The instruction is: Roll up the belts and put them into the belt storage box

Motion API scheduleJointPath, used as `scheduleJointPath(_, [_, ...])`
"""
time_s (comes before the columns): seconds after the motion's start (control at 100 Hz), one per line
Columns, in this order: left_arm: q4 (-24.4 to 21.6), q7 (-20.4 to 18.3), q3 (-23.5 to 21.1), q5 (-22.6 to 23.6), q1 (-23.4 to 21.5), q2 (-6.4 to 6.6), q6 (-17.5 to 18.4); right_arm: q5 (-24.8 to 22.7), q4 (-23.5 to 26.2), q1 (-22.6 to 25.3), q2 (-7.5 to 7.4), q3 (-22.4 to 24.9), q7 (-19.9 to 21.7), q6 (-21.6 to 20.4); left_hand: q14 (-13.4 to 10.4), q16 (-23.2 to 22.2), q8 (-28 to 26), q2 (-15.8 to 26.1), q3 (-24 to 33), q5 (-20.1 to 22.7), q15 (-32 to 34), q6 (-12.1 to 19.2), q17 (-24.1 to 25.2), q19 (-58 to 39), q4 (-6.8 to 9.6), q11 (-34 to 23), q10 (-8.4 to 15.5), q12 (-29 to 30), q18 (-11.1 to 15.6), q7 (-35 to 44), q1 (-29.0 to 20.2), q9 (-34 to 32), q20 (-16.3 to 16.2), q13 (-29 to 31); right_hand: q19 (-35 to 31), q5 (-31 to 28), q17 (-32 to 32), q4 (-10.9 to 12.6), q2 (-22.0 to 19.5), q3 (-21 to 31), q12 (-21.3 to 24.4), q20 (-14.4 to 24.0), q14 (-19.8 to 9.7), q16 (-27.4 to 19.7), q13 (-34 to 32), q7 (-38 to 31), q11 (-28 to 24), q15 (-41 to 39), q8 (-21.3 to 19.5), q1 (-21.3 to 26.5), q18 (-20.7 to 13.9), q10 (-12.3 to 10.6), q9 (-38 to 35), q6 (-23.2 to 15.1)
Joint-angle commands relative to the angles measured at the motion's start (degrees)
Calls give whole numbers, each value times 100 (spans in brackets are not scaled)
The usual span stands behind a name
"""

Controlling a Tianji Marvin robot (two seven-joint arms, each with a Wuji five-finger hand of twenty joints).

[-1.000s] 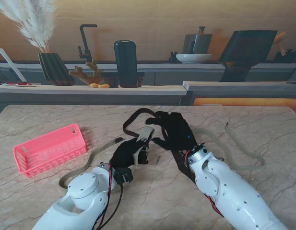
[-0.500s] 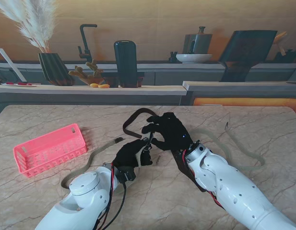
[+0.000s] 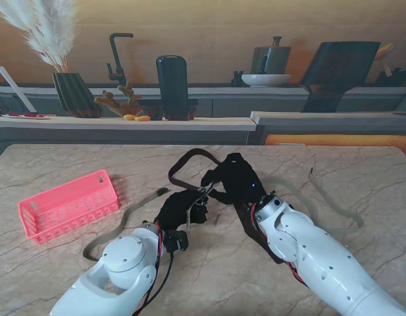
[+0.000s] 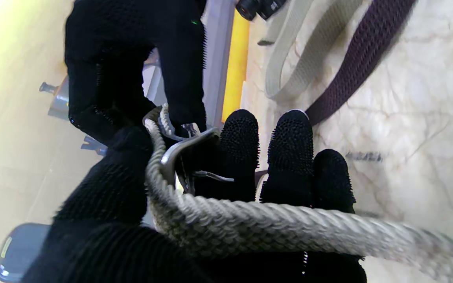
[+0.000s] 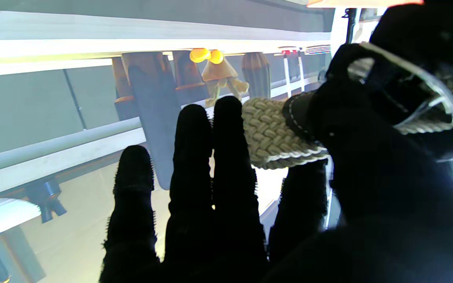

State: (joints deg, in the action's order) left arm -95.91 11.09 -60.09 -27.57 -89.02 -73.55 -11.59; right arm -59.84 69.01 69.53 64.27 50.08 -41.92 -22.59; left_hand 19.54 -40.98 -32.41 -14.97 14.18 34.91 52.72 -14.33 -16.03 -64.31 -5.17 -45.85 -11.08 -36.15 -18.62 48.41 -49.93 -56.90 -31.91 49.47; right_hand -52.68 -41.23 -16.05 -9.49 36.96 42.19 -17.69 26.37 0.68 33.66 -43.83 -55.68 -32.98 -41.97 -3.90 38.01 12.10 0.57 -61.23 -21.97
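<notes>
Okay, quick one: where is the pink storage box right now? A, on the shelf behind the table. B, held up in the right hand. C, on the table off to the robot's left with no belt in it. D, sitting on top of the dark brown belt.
C: the pink storage box sits on the marble table at the robot's left, with no belt inside it.
</notes>
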Motion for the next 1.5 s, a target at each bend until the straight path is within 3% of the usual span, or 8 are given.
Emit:
scheduleJointPath(0.0, [45, 127, 12, 167, 35, -38, 88, 31, 139, 103, 32, 17, 34, 100, 106, 106, 109, -42, 82, -404, -212, 288, 283, 162, 293, 263, -72, 59, -91, -714, 386, 399, -22, -306, -225, -709, -30, -85, -286, 478, -25, -67, -2, 100, -175, -761, -235, -170, -124, 246, 169, -168, -377, 306])
scheduleJointPath(0.24, [125, 237, 46, 480, 47, -31, 421, 90, 344, 206, 72, 107, 95, 625, -28, 398, 280, -11, -804, -1362, -1563, 560, 986, 782, 349, 1899, -79, 760, -114, -1693, 773, 2248, 237, -1908, -531, -829, -190, -53, -190, 534, 47, -92, 150, 167, -585, -715, -348, -461, -48, 331, 231, 146, -637, 591])
scheduleJointPath(0.42, [276, 142, 121, 610, 91, -2, 799, 352, 490, 267, 199, 167, 48, 1006, -519, 1103, 501, 33, -1160, -1876, -3021, 904, 1546, 1862, 404, 2842, 93, 1439, 391, -2264, 846, 3536, 644, -3224, -694, -840, -255, -20, -204, 524, 83, -143, 244, 175, -761, -681, -417, -571, -36, 394, 191, 309, -741, 783])
scheduleJointPath(0.75, [785, 401, 338, 1336, 367, -59, 1167, 604, 758, 281, 360, 226, -150, 1351, -898, 1649, 769, -92, -1069, -2463, -3623, 990, 1697, 2625, 421, 3053, 184, 1796, 1126, -2531, 921, 4144, 1075, -3615, -852, -831, -261, 14, -248, 445, 115, -244, 298, 178, -774, -647, -474, -653, -58, 452, 221, 336, -722, 872])
scheduleJointPath(1.08, [1006, 619, 563, 1523, 484, -133, 1631, 789, 752, 177, 468, 73, -221, 1515, -1147, 1937, 1271, -214, -794, -2631, -3723, 1187, 1707, 2897, 374, 3022, 339, 1973, 1674, -2912, 1296, 4438, 1364, -3744, -971, -840, -295, 42, -245, 419, 123, -314, 335, 195, -844, -631, -519, -754, -69, 476, 233, 365, -735, 929])
scheduleJointPath(1.32, [1117, 960, 736, 1859, 566, -214, 1953, 1148, 477, 50, 591, -193, -105, 1467, -1238, 2117, 1580, -232, -469, -2754, -3748, 1383, 1771, 3063, 311, 3367, 417, 2268, 1889, -4035, 1585, 4636, 1459, -4003, -1063, -860, -339, 60, -217, 427, 132, -366, 362, 234, -963, -615, -560, -889, -55, 466, 186, 393, -791, 1023])
scheduleJointPath(1.45, [1149, 1144, 762, 1878, 610, -278, 1891, 1318, 414, 53, 642, -288, -31, 1342, -1251, 2116, 1455, -84, -460, -2805, -3666, 1384, 1774, 3088, 292, 3485, 428, 2292, 1927, -4368, 1577, 4653, 1474, -4076, -1112, -870, -360, 63, -206, 443, 143, -383, 373, 267, -1005, -611, -571, -970, -44, 450, 199, 397, -815, 1051])
scheduleJointPath(1.49, [1146, 1193, 760, 1839, 612, -298, 1872, 1363, 404, 62, 652, -311, 4, 1301, -1262, 2133, 1095, -20, -626, -2758, -3629, 1395, 1763, 3117, 303, 3522, 445, 2241, 1928, -4692, 1501, 4649, 1488, -4096, -1123, -873, -362, 62, -201, 447, 144, -385, 366, 274, -1014, -612, -575, -984, -44, 450, 213, 397, -826, 1057])
